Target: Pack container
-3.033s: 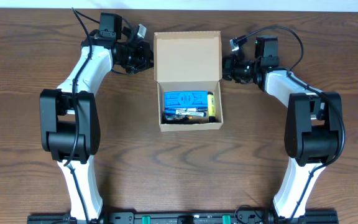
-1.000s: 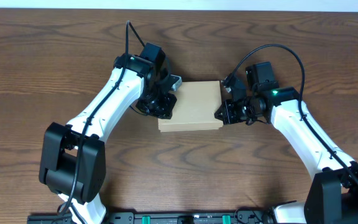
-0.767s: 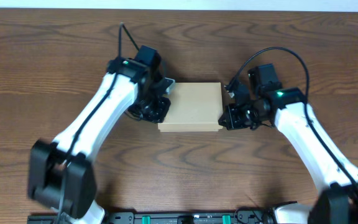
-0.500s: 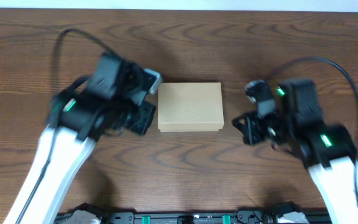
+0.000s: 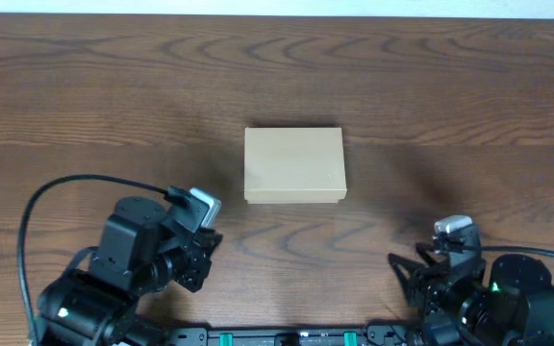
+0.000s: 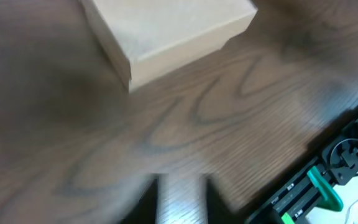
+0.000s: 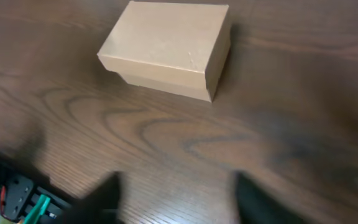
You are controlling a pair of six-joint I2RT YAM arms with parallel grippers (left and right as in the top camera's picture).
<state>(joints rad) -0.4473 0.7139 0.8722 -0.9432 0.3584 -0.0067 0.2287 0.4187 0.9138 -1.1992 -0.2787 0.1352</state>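
The container (image 5: 293, 165) is a plain tan cardboard box lying in the middle of the table with its lid shut flat; its contents are hidden. It also shows at the top of the left wrist view (image 6: 166, 31) and of the right wrist view (image 7: 166, 46). Both arms are pulled back to the table's near edge, well away from the box. My left gripper (image 5: 198, 261) (image 6: 180, 202) is blurred, its fingers a narrow gap apart over bare wood. The right gripper (image 5: 407, 274) (image 7: 179, 199) is spread wide and holds nothing.
A black rail with green fittings (image 5: 287, 338) runs along the near edge of the table, seen too in the left wrist view (image 6: 319, 186) and right wrist view (image 7: 17, 196). Dark brown wood (image 5: 402, 86) surrounds the box.
The box lid went from open to closed. Both grippers then left the box's sides, swung back to the near edge, and their jaws parted.
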